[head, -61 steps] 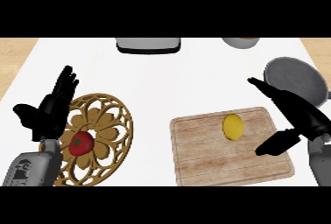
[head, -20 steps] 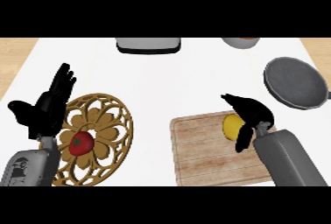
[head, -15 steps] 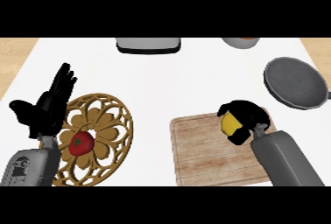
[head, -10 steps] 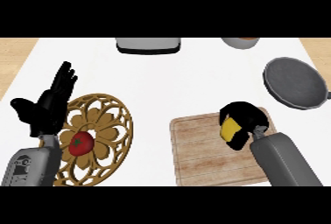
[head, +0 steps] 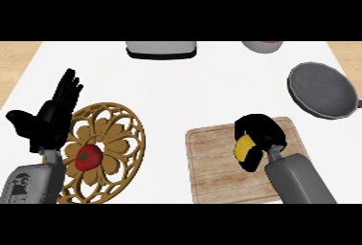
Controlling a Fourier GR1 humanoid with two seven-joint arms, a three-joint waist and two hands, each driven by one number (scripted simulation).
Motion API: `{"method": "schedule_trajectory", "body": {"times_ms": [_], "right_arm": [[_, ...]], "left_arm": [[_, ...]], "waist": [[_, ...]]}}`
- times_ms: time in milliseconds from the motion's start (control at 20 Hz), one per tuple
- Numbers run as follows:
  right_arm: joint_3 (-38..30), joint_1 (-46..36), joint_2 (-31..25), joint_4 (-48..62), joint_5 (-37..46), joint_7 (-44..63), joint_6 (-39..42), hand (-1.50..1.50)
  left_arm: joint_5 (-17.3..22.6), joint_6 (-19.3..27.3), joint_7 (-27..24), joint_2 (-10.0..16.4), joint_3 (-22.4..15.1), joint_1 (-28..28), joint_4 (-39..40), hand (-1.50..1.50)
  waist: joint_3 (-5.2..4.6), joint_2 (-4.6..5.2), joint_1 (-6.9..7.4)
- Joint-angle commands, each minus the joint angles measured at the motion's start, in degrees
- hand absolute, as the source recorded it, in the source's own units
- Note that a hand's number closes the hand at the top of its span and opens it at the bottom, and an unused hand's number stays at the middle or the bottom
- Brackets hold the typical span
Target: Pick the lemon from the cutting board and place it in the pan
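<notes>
White desk point(head: 205, 86): right hand point(head: 263, 136) fingers point(head: 249, 125) curled round lemon point(head: 244, 149) at cutting board point(head: 212, 172). Lemon probably light, firm, waxy, prone to rolling; wrap its middle. Left hand point(head: 51, 117) rests open at left.

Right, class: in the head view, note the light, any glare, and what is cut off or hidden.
Head view: even light, no glare on the white counter; the pan sits hard against the right edge; the black right hand curls over the lemon on the cutting board, hiding part of it.
</notes>
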Motion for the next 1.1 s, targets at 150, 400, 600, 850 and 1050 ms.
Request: {"method": "schedule_trajectory", "body": {"times_ms": [150,400,600,850,1050], "right_arm": [[7.4,5.0,9.6,-15.0,7.3,15.1,-7.6,1.50],[5.2,4.1,8.3,-25.3,10.1,14.8,-12.8,1.50],[2.8,5.9,8.2,-34.7,9.2,17.4,-11.9,1.50],[-7.1,5.8,4.7,-30.6,4.7,10.7,-19.2,1.50],[-19.5,-1.0,4.8,-28.6,-9.1,8.6,-17.5,1.50]], "left_arm": [[0.4,-0.2,-0.8,0.2,0.8,0.9,0.4,0.00],[0.2,0.2,0.7,-0.4,0.1,0.2,-0.2,0.00],[-1.3,0.9,0.0,-1.0,-1.1,1.9,-1.5,0.00],[1.0,-0.8,2.8,1.9,2.0,-3.0,0.3,0.00],[0.7,-1.6,-2.6,1.0,1.4,-0.4,3.3,0.00]], "waist": [[-0.04,-0.29,-0.54],[0.00,-0.25,-0.63],[0.01,-0.18,-0.41],[0.04,0.10,-0.10],[0.07,0.31,0.01]]}}
